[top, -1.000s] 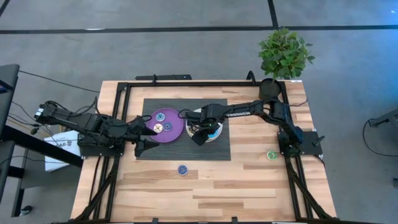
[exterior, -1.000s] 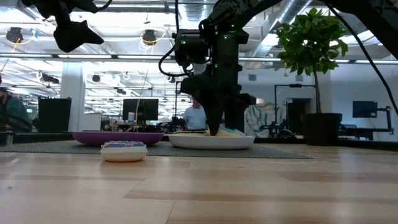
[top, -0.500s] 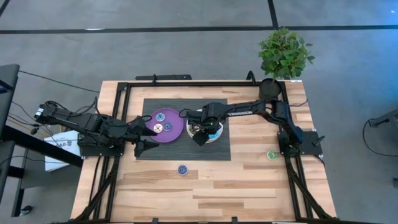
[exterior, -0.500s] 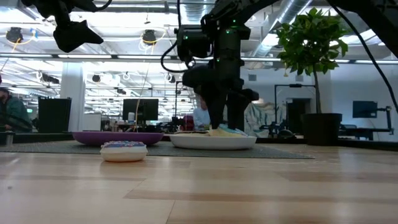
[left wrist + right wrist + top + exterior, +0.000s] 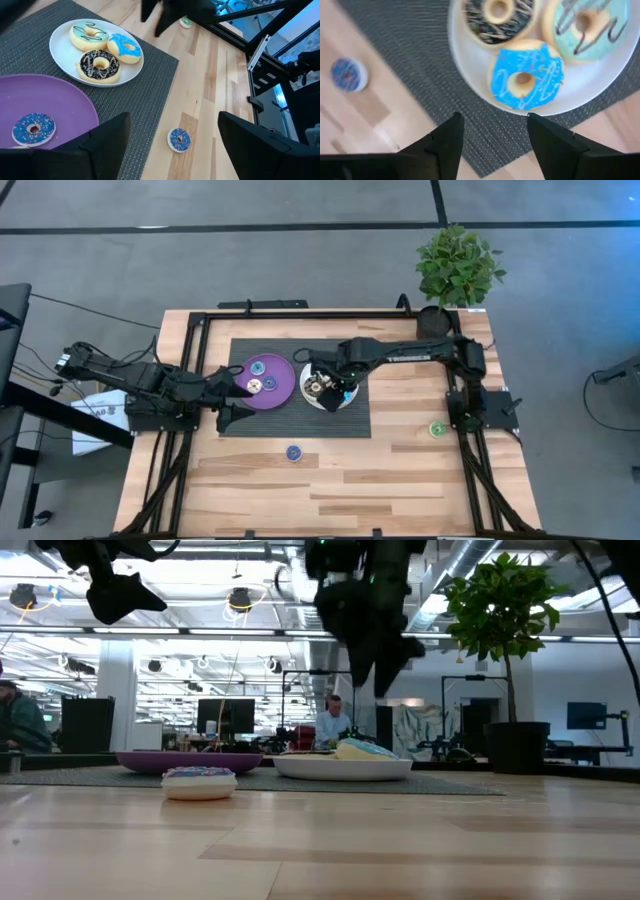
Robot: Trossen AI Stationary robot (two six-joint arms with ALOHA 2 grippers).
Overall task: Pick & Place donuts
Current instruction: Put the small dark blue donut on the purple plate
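A white plate (image 5: 470, 80) on the dark mat carries three larger donuts: brown (image 5: 497, 12), cyan (image 5: 525, 77) and light green (image 5: 587, 22). My right gripper (image 5: 492, 145) hovers open above this plate (image 5: 312, 370), raised well clear of it in the low view (image 5: 375, 675). The purple plate (image 5: 280, 390) beside it holds small donuts, among them a blue one (image 5: 32, 127). Another small blue donut (image 5: 293, 452) rests on the bare wood, and a green one (image 5: 437, 429) lies near the right arm's base. My left gripper (image 5: 236, 401) waits open at the purple plate's left edge.
The dark mat (image 5: 250, 425) lies under both plates. A black frame (image 5: 190, 380) runs around the tabletop. A potted plant (image 5: 458, 265) stands at the far right corner. Bare wood (image 5: 360, 480) stretches along the near side. People show in the room behind.
My right gripper has risen from just above the white plate to well above it and shifted slightly toward the table's right edge. The cyan donut stays lying on the white plate.
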